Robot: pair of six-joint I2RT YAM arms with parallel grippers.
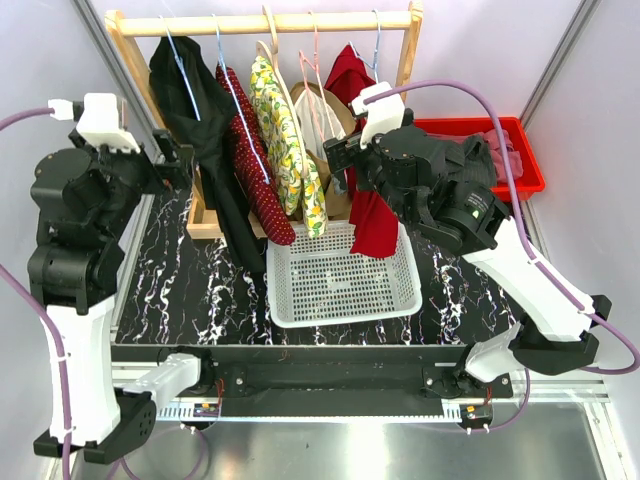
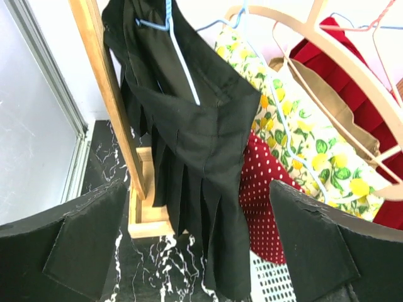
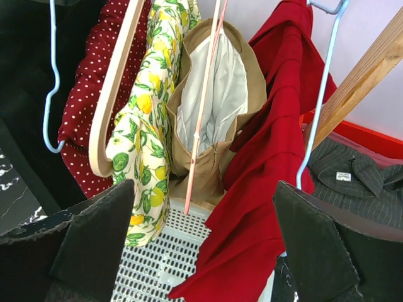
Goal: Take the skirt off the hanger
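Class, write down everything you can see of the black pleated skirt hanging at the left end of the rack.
The black pleated skirt looks like matte woven cloth, its waistband draped over a light blue wire hanger. Long pleats fall loose to an uneven hem above the marbled table. It hangs beside the rack's wooden post, and one edge overlaps the red polka-dot garment.

A white basket sits on the marbled table, red bin behind.

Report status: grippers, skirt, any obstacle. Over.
Left gripper open, facing black skirt. Right gripper open, facing red skirt, which hangs on blue hanger. Tan skirt hangs close beside it.
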